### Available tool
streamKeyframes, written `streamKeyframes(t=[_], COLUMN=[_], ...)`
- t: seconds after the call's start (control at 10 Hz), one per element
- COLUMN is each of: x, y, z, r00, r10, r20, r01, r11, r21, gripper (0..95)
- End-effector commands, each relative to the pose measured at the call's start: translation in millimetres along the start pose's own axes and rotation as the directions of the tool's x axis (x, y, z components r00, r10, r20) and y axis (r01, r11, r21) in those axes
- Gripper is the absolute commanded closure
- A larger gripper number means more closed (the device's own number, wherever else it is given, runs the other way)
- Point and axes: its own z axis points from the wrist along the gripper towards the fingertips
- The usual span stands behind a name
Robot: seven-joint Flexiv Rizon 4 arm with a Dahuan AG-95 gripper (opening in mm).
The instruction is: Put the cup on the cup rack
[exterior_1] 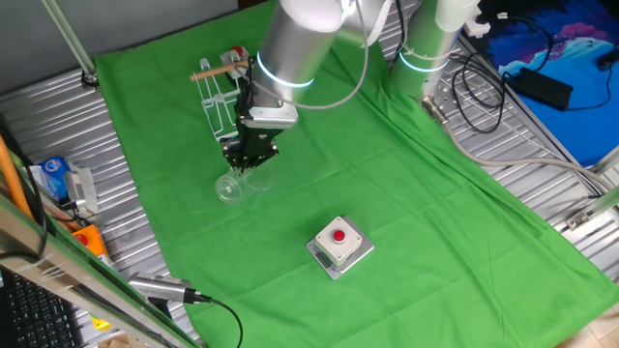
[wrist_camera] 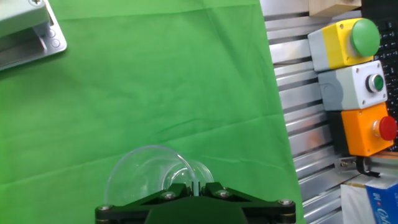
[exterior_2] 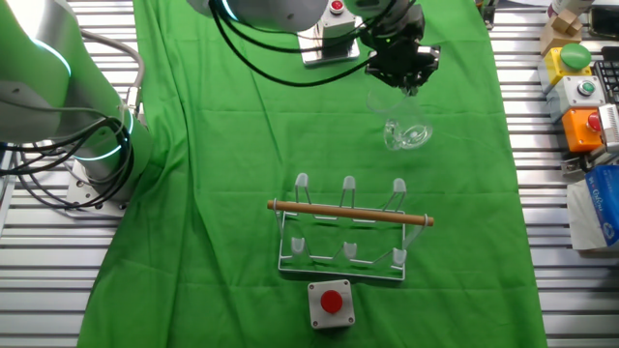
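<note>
The claw (exterior_1: 250, 155) holds the cup (exterior_1: 233, 184) by its wall above the desk's green cloth (exterior_1: 406, 222). The cup rack (exterior_2: 346, 228) stands near.

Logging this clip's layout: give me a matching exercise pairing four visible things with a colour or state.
Things:
1. small clear drinking glass
2. white wire cup rack
3. cloth over the table
4. round button on the grey box

Descriptions:
A. red
B. held in the claw
C. green
D. wooden dowel across the top

Pairs: 1-B, 2-D, 3-C, 4-A
</note>
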Motion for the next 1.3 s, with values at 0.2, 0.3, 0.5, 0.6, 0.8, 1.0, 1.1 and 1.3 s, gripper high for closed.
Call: streamKeyframes(t=[0.2, 0.3, 0.5, 0.6, 0.8, 1.0, 1.1, 1.3], x=[-0.6, -0.6, -0.6, -0.6, -0.5, -0.1, -0.2, 0.1], y=[0.2, 0.2, 0.3, 0.3, 0.4, 0.7, 0.8, 1.0], z=[-0.5, -0.4, 0.0, 0.2, 0.9, 2.2, 2.2, 3.2], r00=[1.0, 0.999, 0.999, 0.998, 0.998, 0.998, 0.998, 0.998], r10=[0.014, 0.015, 0.014, 0.015, 0.013, 0.016, 0.016, 0.014], r20=[0.028, 0.035, 0.052, 0.055, 0.057, 0.057, 0.057, 0.054], r01=[-0.014, -0.015, -0.015, -0.016, -0.014, -0.017, -0.017, -0.015], r11=[1.0, 1.0, 1.0, 1.0, 1.0, 1.0, 1.0, 1.0], r21=[-0.002, 0.0, 0.015, 0.018, 0.02, 0.019, 0.018, 0.014], gripper=[95.0, 95.0, 95.0, 95.0, 95.0, 95.0, 95.0, 95.0])
